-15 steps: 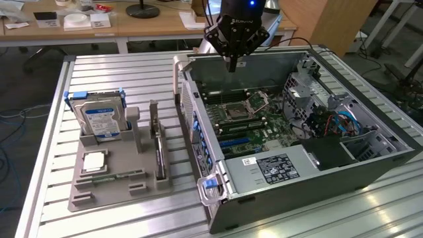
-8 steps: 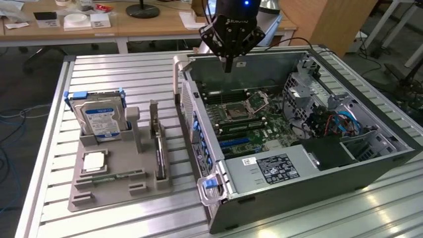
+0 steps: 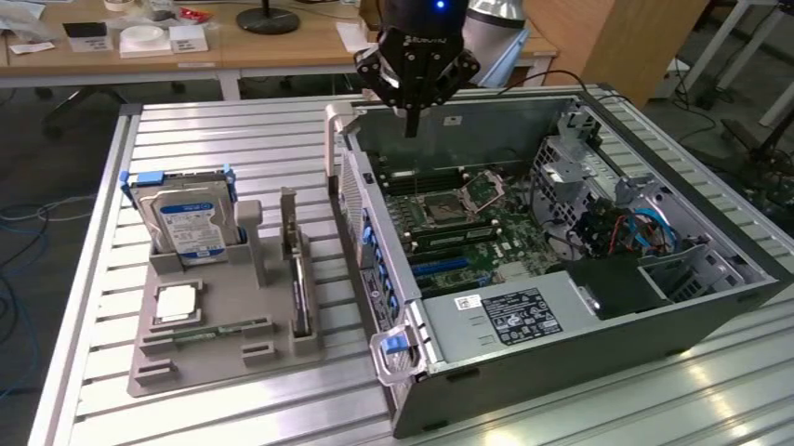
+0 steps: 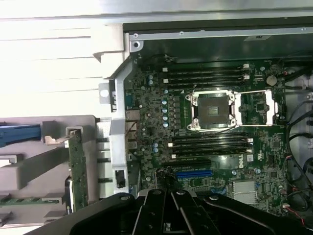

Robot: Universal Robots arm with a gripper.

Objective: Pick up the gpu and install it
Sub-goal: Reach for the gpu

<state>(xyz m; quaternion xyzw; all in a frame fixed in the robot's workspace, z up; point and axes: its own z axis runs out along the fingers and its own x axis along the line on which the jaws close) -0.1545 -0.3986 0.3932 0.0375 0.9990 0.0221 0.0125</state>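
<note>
On a slatted metal table [image 3: 223, 130], the claw [image 3: 410, 125] hangs closed and empty over the open computer case [image 3: 559, 348]. The gpu [image 3: 299, 279] stands on edge in the grey holder [image 3: 199, 358], just beside the case. For a good pick, I think the grip should take its upper edge squarely.

Open air above the gpu [image 3: 300, 297] — holder post [image 3: 248, 237] and case wall [image 3: 353, 218] on either side

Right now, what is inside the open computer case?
A green motherboard with a processor socket, and cables at the exterior view's right. What lies under the labelled metal cover cannot be seen.
</note>
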